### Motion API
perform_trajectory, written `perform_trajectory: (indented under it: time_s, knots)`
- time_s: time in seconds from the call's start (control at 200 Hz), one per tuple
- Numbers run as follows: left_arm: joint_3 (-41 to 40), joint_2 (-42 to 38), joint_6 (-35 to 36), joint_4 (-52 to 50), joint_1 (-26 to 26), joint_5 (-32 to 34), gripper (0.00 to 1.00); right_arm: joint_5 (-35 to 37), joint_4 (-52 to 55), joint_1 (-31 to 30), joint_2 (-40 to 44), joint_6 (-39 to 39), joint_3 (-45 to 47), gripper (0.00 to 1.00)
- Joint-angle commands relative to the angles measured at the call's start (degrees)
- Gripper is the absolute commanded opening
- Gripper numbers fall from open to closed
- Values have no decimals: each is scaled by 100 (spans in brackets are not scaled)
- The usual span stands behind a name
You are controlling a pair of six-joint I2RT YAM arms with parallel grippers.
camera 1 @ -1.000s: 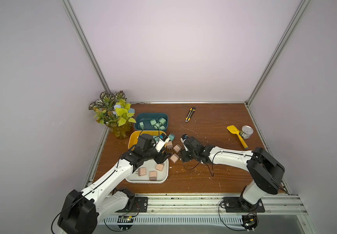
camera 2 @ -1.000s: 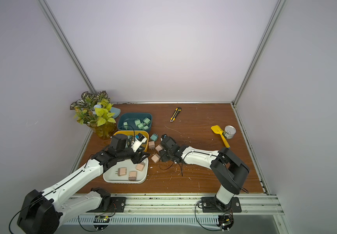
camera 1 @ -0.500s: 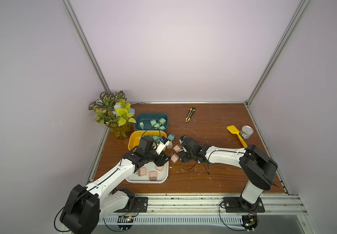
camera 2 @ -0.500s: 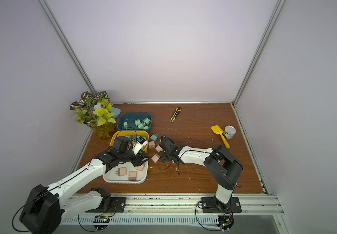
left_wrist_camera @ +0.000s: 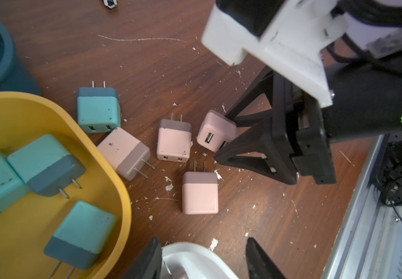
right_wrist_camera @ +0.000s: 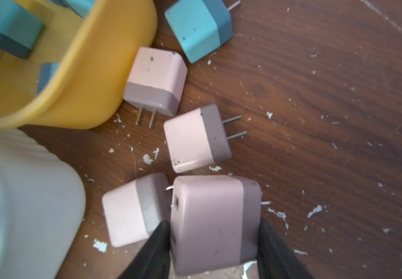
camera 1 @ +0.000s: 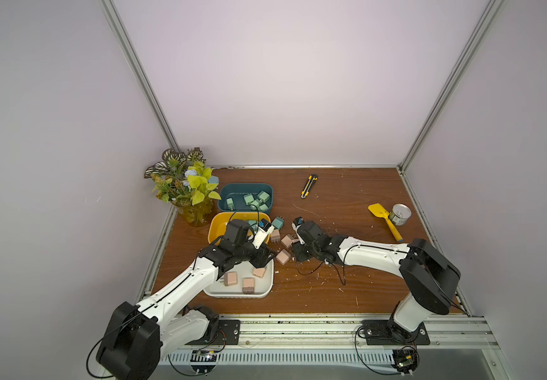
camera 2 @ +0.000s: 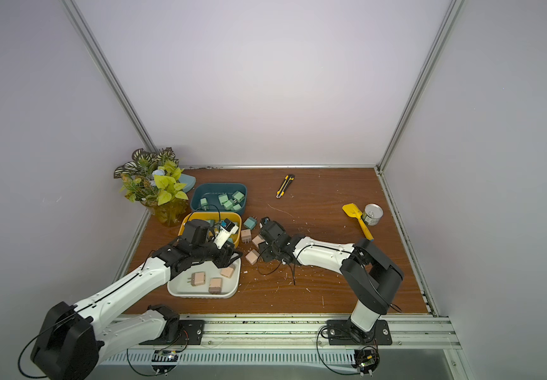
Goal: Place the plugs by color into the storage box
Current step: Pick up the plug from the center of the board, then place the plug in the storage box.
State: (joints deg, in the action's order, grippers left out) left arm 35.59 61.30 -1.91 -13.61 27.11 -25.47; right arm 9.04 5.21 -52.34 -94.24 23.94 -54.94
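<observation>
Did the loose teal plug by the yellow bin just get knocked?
No. The teal plug lies where it was, just off a corner of the yellow bin.

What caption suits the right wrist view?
Right gripper shut on a pink plug; three more pink plugs and a teal plug loose on the table.

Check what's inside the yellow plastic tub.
At least three teal-blue cube plugs lie in the yellow plastic tub, seen from the left wrist. The left arm covers part of it in both top views.
</observation>
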Motion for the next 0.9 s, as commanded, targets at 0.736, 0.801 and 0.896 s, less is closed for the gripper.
perform_trajectory:
  time_s: [0.736,0.801,0.896]
  knots:
    - [74,-1576,-2324,-696,48,3118,63,-596,-9,-619,794,45,-570,43]
    - [53,-1687,-2396,-728,33,3314,63,-633,-63,-725,731,105,-588,43]
    - [21,-1870,-2463,-762,14,3547,64,-704,-190,-926,617,184,-647,43]
